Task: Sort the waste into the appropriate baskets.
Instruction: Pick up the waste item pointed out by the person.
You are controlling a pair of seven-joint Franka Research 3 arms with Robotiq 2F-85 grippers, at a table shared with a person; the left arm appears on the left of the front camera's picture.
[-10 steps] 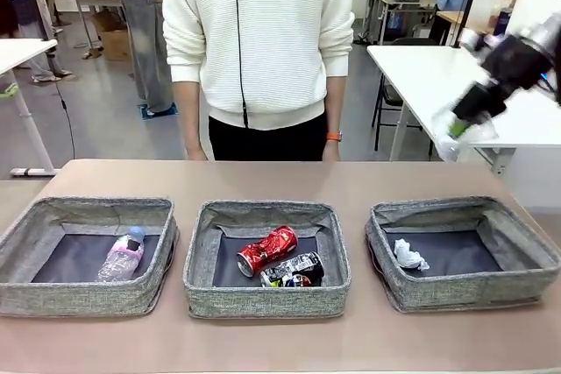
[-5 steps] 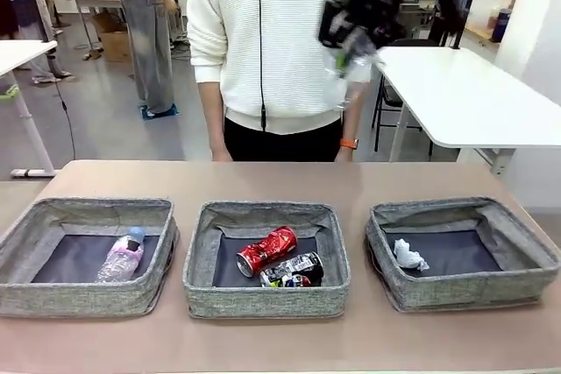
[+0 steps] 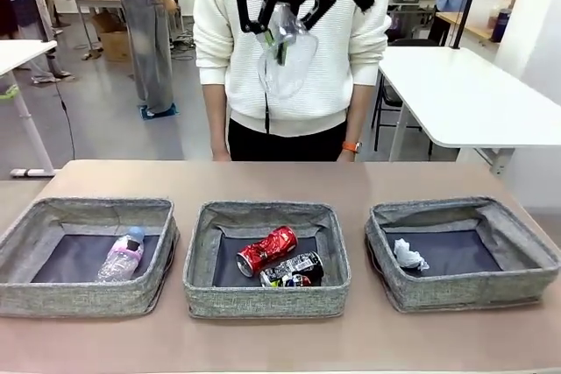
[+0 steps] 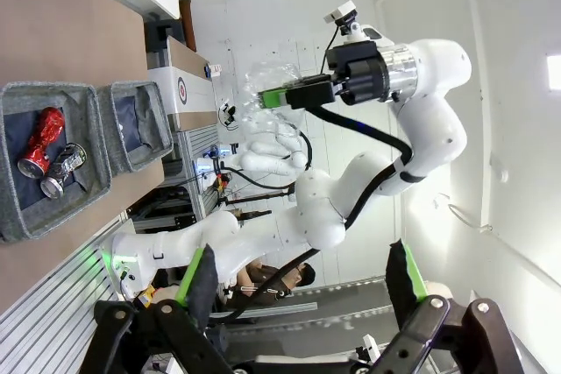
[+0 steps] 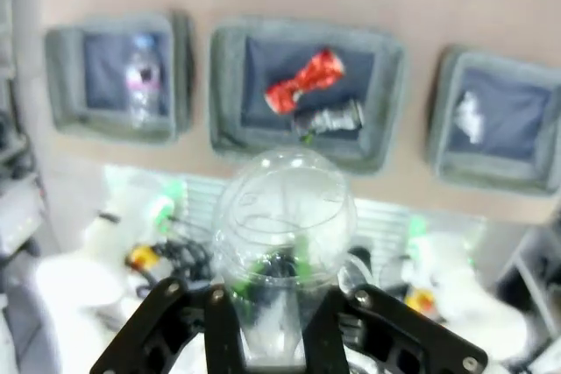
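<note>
Front view: clear plastic cup (image 3: pixel 286 59) clenched in right gripper (image 3: pixel 282 34), high above the middle basket (image 3: pixel 266 299), well clear of all rims. Left gripper (image 4: pixel 298 282) spread, holding nothing. Bare table (image 3: pixel 289 179) behind baskets.

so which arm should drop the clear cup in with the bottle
Right. Its end effector is already shut on the clear plastic cup, held high above the table, over the baskets. The left end effector is open and empty. The bottle lies in the left basket.
</note>
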